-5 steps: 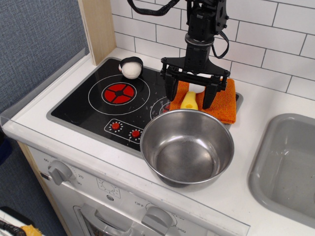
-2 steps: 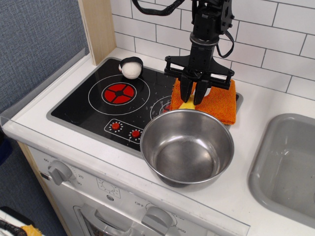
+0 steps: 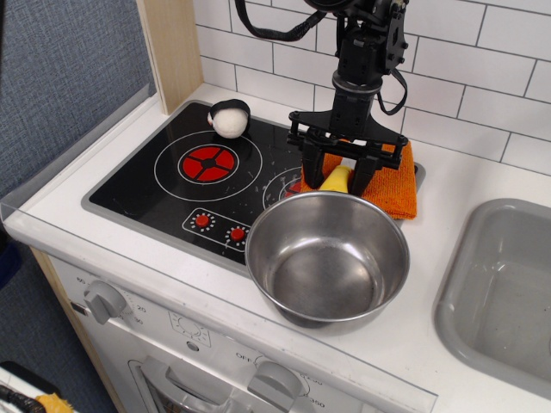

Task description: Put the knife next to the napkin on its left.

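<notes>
The knife (image 3: 337,179) shows its yellow handle, tilted, at the near left part of the orange napkin (image 3: 392,185), just behind the steel bowl's rim. Its white blade shows in part behind the handle. My gripper (image 3: 337,175) points straight down over it. One black finger (image 3: 311,165) stands left of the handle and the other right of it, both against it, so the gripper holds the knife. The napkin lies on the right part of the black cooktop (image 3: 172,194), partly hidden by the gripper.
A large steel bowl (image 3: 327,258) stands right in front of the napkin. A white ball-like object in a black cup (image 3: 229,119) sits at the cooktop's back left. A grey sink (image 3: 504,284) is at the right. A tiled wall stands behind.
The gripper came down from wide open and closed around the yellow handle. Since then the fingers stand a little wider, and the handle has turned to a tilt between them.
</notes>
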Robot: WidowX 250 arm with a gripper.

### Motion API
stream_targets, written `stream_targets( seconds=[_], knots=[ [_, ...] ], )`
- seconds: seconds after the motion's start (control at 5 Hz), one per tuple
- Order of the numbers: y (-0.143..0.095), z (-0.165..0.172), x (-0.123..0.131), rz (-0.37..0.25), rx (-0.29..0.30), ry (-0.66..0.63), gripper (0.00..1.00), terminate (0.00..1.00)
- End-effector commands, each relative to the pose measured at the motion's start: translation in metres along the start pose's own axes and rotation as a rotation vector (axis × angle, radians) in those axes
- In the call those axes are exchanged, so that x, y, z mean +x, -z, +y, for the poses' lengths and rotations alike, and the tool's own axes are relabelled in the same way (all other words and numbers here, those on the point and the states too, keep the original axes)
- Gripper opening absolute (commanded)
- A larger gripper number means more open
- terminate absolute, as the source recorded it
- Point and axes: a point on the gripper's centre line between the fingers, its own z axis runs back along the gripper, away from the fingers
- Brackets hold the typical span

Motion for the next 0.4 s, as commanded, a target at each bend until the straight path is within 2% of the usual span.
stream_targets(
  seconds=[0.0, 0.2],
  knots=[
    [-0.0136, -0.0057, 0.0014, -0.051, -0.019, 0.029, 0.0, 0.0],
    [-0.0227, -0.0078, 0.0, -0.073, -0.02, 0.038, 0.0, 0.0]
  ],
)
